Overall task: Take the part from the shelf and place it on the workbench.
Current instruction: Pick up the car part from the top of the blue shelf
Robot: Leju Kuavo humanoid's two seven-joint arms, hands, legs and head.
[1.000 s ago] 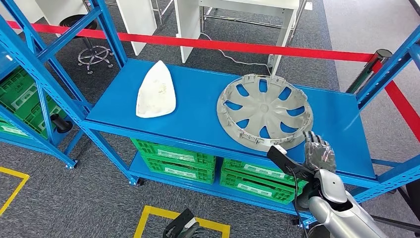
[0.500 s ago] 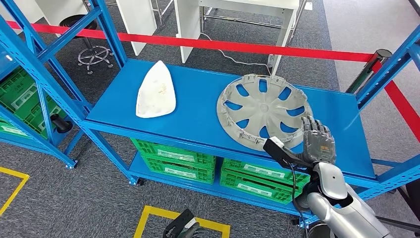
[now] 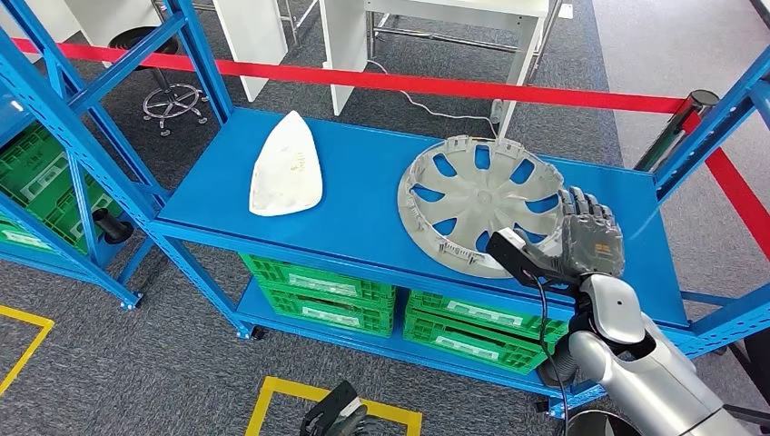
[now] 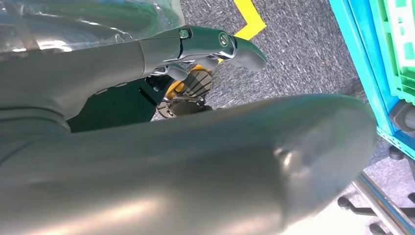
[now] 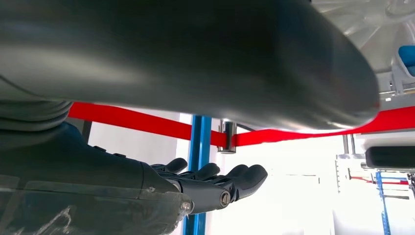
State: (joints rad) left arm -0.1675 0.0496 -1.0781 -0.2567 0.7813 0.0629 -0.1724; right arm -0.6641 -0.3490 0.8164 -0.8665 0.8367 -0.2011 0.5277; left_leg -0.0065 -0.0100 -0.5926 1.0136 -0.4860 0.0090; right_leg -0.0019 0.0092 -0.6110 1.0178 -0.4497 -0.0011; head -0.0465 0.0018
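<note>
- The grey wheel cover (image 3: 486,203) lies flat on the top deck of the blue shelf (image 3: 363,195), toward the deck's right half, inner side up with its clips showing around the rim.
- The right hand (image 3: 590,238) is over the deck at the wheel cover's right edge, palm down, fingers (image 5: 235,178) slightly bent and close together with nothing between them.
- Its thumb (image 3: 522,256) reaches across the near-right part of the cover's rim; actual contact with the rim cannot be confirmed from the head view.
- The right wrist view shows the fingers slightly bent and close together, with a corner of the wheel cover beyond the thumb.
- The left hand (image 4: 215,46) hangs low over grey carpet beside the shelf's lower frame; its fingers appear loosely extended with nothing in them, though the close, blurred view leaves this uncertain.
- A white teardrop-shaped panel (image 3: 286,168) lies on the left half of the same deck, well apart from the wheel cover.
- Green crates (image 3: 318,291) sit on the level below the deck.
- A red barrier tape (image 3: 436,84) runs behind the shelf.
- Yellow floor markings (image 3: 318,400) lie on the carpet in front of it.
</note>
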